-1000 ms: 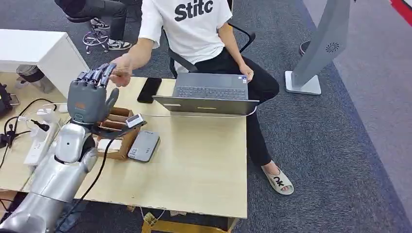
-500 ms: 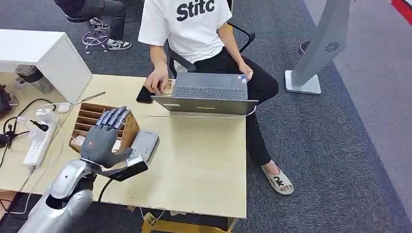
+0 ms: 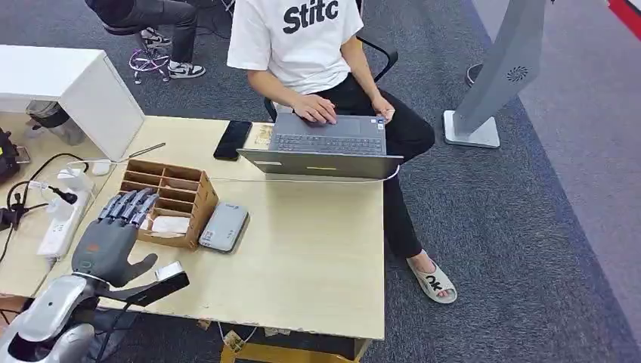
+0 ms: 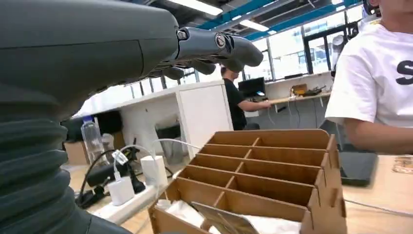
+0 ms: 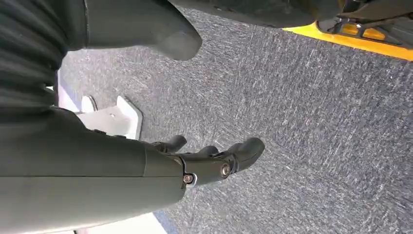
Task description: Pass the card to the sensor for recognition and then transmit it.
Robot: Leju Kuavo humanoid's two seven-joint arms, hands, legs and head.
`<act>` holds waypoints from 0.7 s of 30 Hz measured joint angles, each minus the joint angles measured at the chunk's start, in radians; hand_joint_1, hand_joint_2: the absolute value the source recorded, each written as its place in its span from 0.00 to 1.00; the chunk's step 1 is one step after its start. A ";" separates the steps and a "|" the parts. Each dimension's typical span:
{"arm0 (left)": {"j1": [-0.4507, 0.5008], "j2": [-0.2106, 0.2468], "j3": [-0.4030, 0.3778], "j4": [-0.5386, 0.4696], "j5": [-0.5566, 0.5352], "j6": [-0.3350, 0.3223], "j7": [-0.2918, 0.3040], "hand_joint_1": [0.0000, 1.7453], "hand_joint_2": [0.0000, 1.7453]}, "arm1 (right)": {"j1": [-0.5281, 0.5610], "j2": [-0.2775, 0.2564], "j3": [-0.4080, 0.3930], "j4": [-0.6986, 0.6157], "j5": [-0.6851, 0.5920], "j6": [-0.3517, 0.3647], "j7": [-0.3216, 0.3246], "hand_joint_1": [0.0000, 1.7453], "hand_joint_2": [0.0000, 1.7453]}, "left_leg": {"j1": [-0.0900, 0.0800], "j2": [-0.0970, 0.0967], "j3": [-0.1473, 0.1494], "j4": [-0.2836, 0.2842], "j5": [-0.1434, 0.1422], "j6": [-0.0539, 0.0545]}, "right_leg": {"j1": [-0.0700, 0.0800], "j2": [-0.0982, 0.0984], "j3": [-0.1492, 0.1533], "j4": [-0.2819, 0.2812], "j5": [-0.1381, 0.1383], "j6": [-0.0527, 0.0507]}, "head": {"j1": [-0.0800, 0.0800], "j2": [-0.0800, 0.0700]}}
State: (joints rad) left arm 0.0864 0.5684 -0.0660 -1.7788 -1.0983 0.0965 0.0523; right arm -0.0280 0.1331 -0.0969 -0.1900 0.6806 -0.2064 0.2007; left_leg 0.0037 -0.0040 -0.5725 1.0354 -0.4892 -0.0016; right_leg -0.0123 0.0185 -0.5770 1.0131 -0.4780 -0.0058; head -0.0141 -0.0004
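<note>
Grey flat card reader (image 3: 224, 227) lying on the counter (image 3: 317, 249), just beyond and right of the left robot hand (image 3: 106, 246). Small patterned card (image 3: 263, 136) flat on the counter, well ahead of that robot hand.

The light wood table (image 3: 317, 249) stands on grey carpet (image 3: 514, 227). A wooden divider box (image 3: 170, 200) sits on its left half, with white paper in one near compartment. A grey sensor (image 3: 224, 227) lies flat just beside the box, on the side towards the table's middle. An open laptop (image 3: 326, 144) rests at the far edge, and a thin cable runs along the tabletop in front of it. A black phone (image 3: 231, 139) lies next to the laptop, with a small card (image 3: 263, 135) between the two. At the left end are a white power strip (image 3: 60, 219), plugs and dark cables. A pen (image 3: 146, 150) lies near the far left corner.
</note>
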 joint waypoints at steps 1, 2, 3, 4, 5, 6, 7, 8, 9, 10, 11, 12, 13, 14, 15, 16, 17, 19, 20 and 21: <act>-0.001 0.000 0.003 0.000 -0.007 0.000 0.002 0.00 1.00 | 0.000 0.000 0.000 0.000 0.000 0.000 0.000 0.00 1.00 | 0.000 0.000 0.000 0.000 0.000 0.000 | 0.000 0.000 0.000 0.000 0.000 0.000 | 0.000 0.000; -0.001 0.000 0.003 0.000 -0.017 0.002 0.005 0.00 1.00 | 0.000 0.000 -0.001 0.000 0.001 0.001 0.000 0.00 1.00 | 0.000 0.000 0.000 0.000 0.000 0.000 | 0.000 0.000 0.000 0.000 0.000 0.000 | 0.000 0.000; -0.002 0.000 0.003 0.000 -0.024 0.003 0.009 0.00 1.00 | 0.000 0.000 -0.001 0.000 0.001 0.001 0.000 0.00 1.00 | 0.000 0.000 0.000 0.000 0.000 0.000 | 0.000 0.000 0.000 0.000 0.000 0.000 | 0.000 0.000; -0.003 -0.001 0.003 0.000 -0.031 0.003 0.011 0.00 1.00 | -0.001 0.000 -0.001 0.000 0.001 0.001 0.001 0.00 1.00 | 0.000 0.000 0.000 0.000 0.000 0.000 | 0.000 0.000 0.000 0.000 0.000 0.000 | 0.000 0.000; -0.007 -0.002 0.003 0.001 -0.035 0.003 0.013 0.00 1.00 | -0.001 0.000 -0.001 0.000 0.003 0.002 0.004 0.00 1.00 | 0.000 0.000 0.000 0.000 0.000 0.000 | 0.000 0.000 0.000 0.000 0.000 0.000 | 0.000 0.000; -0.012 -0.003 0.003 0.005 -0.037 0.003 0.014 0.00 1.00 | -0.001 0.000 -0.001 0.000 0.005 0.002 0.006 0.00 1.00 | 0.000 0.000 0.000 0.000 0.000 0.000 | 0.000 0.000 0.000 0.000 0.000 0.000 | 0.000 0.000; -0.017 -0.004 0.003 0.010 -0.037 0.003 0.015 0.00 1.00 | -0.001 0.000 -0.001 0.000 0.007 0.002 0.008 0.00 1.00 | 0.000 0.000 0.000 0.000 0.000 0.000 | 0.000 0.000 0.000 0.000 0.000 0.000 | 0.000 0.000; -0.021 -0.006 0.003 0.016 -0.037 0.002 0.016 0.00 1.00 | -0.001 0.000 -0.001 0.000 0.010 0.003 0.008 0.00 1.00 | 0.000 0.000 0.000 0.000 0.000 0.000 | 0.000 0.000 0.000 0.000 0.000 0.000 | 0.000 0.000; -0.027 -0.008 0.003 0.023 -0.038 0.002 0.016 0.00 1.00 | -0.001 0.000 -0.001 0.000 0.011 0.005 0.009 0.00 1.00 | 0.000 0.000 0.000 0.000 0.000 0.000 | 0.000 0.000 0.000 0.000 0.000 0.000 | 0.000 0.000; -0.034 -0.011 0.003 0.034 -0.040 0.001 0.017 0.00 1.00 | -0.002 0.000 -0.001 0.000 0.013 0.006 0.011 0.00 1.00 | 0.000 0.000 0.000 0.000 0.000 0.000 | 0.000 0.000 0.000 0.000 0.000 0.000 | 0.000 0.000; -0.040 -0.014 0.003 0.044 -0.040 -0.001 0.017 0.00 1.00 | -0.002 0.000 -0.001 0.000 0.013 0.008 0.012 0.00 1.00 | 0.000 0.000 0.000 0.000 0.000 0.000 | 0.000 0.000 0.000 0.000 0.000 0.000 | 0.000 0.000; -0.045 -0.017 0.003 0.056 -0.042 -0.003 0.017 0.00 1.00 | -0.002 0.000 -0.001 0.000 0.016 0.009 0.012 0.00 1.00 | 0.000 0.000 0.000 0.000 0.000 0.000 | 0.000 0.000 0.000 0.000 0.000 0.000 | 0.000 0.000; -0.052 -0.019 0.003 0.068 -0.045 -0.006 0.017 0.00 1.00 | -0.002 0.001 -0.001 0.000 0.019 0.010 0.015 0.00 1.00 | 0.000 0.000 0.000 0.000 0.000 0.000 | 0.000 0.000 0.000 0.000 0.000 0.000 | 0.000 0.000; -0.059 -0.022 0.003 0.082 -0.048 -0.009 0.018 0.00 1.00 | -0.002 0.003 -0.001 0.000 0.019 0.011 0.016 0.00 1.00 | 0.000 0.000 0.000 0.000 0.000 0.000 | 0.000 0.000 0.000 0.000 0.000 0.000 | 0.000 0.000; -0.066 -0.024 0.003 0.096 -0.050 -0.015 0.018 0.00 1.00 | -0.002 0.003 -0.001 0.000 0.021 0.012 0.016 0.00 1.00 | 0.000 0.000 0.000 0.000 0.000 0.000 | 0.000 0.000 0.000 0.000 0.000 0.000 | 0.000 0.000; -0.074 -0.027 0.003 0.111 -0.052 -0.016 0.018 0.00 1.00 | -0.002 0.003 -0.001 0.000 0.022 0.012 0.017 0.00 1.00 | 0.000 0.000 0.000 0.000 0.000 0.000 | 0.000 0.000 0.000 0.000 0.000 0.000 | 0.000 0.000; -0.081 -0.031 0.003 0.123 -0.054 -0.018 0.018 0.00 1.00 | -0.003 0.003 -0.001 0.000 0.023 0.013 0.017 0.00 1.00 | 0.000 0.000 0.000 0.000 0.000 0.000 | 0.000 0.000 0.000 0.000 0.000 0.000 | 0.000 0.000; -0.093 -0.037 0.002 0.148 -0.058 -0.019 0.018 0.00 1.00 | -0.003 0.003 -0.001 0.000 0.025 0.014 0.017 0.00 1.00 | 0.000 0.000 0.000 0.000 0.000 0.000 | 0.000 0.000 0.000 0.000 0.000 0.000 | 0.000 0.000; -0.099 -0.040 0.002 0.162 -0.059 -0.021 0.018 0.00 1.00 | -0.003 0.003 -0.001 0.000 0.026 0.014 0.017 0.00 1.00 | 0.000 0.000 0.000 0.000 0.000 0.000 | 0.000 0.000 0.000 0.000 0.000 0.000 | 0.000 0.000; -0.105 -0.043 0.001 0.174 -0.061 -0.023 0.018 0.00 1.00 | -0.003 0.003 -0.001 0.000 0.029 0.015 0.017 0.00 1.00 | 0.000 0.000 0.000 0.000 0.000 0.000 | 0.000 0.000 0.000 0.000 0.000 0.000 | 0.000 0.000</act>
State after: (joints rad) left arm -0.0183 0.5253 -0.0652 -1.6044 -1.1597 0.0740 0.0706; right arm -0.0311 0.1366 -0.0980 -0.1900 0.7096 -0.1919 0.2174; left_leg 0.0037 -0.0039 -0.5722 1.0356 -0.4891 -0.0017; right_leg -0.0123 0.0185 -0.5773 1.0130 -0.4779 -0.0059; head -0.0141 -0.0004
